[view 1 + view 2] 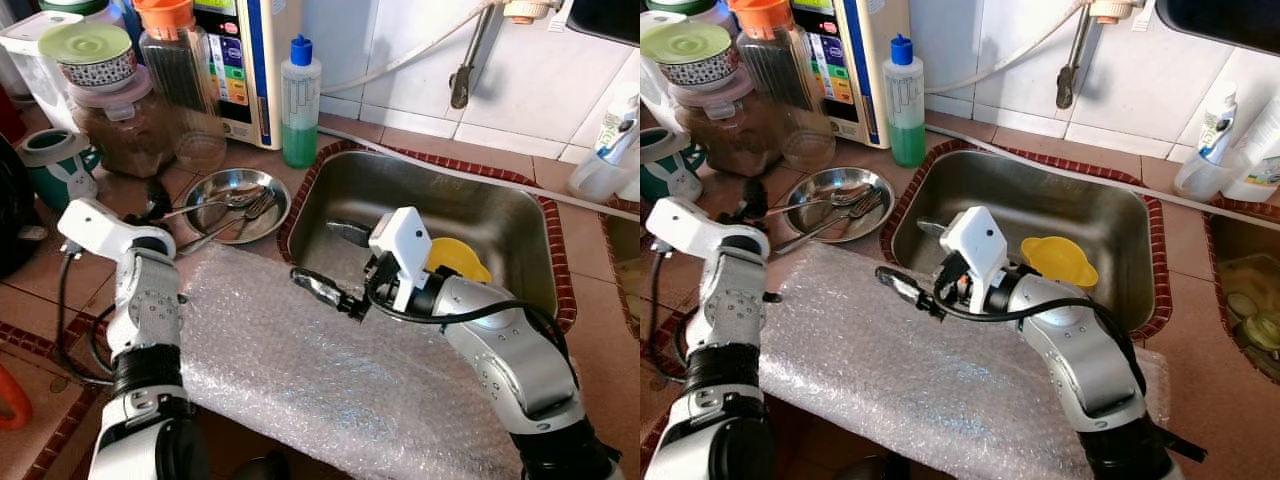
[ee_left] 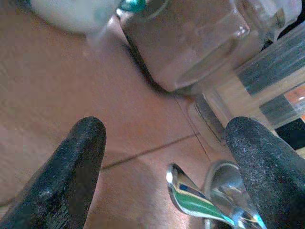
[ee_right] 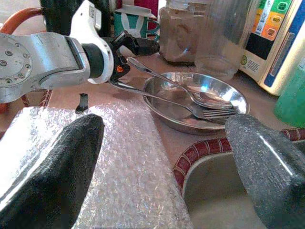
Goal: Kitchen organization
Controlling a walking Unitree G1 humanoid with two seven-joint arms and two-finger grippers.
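Bubble wrap, a big clear sheet [image 1: 330, 370], lies nearest on the brown tiled surface [image 1: 590, 350], in front of the steel sink [image 1: 400, 200]. The right silver arm reaches out over it, the left one beside it.

The right hand [image 1: 322, 292] hangs just above the far edge of the sheet, near the sink's front left corner. Its two black fingers [image 3: 52, 167] stand wide apart and hold nothing. A yellow plastic funnel-shaped thing [image 1: 460, 258] sits in the sink just behind the right arm.

The left hand [image 1: 150, 205] is at the left rim of a round shiny steel plate [image 1: 232, 203]. Its fingers [image 2: 62, 176] are open wide too. They sit close by the handles of a steel spoon [image 3: 190, 93] and a steel fork [image 3: 190, 109] that lie in the plate with handles sticking out toward that hand. I cannot tell if the fingers touch them.

Behind the plate stand a clear jar of brown stuff with a pink lid [image 1: 125, 130], a tall clear jar with an orange lid [image 1: 180, 60], and a bottle of green soap with a blue cap [image 1: 300, 100]. A green and white mug [image 1: 55, 165] stands at the far left. White tiles [image 1: 520, 80] cover the wall behind the sink.
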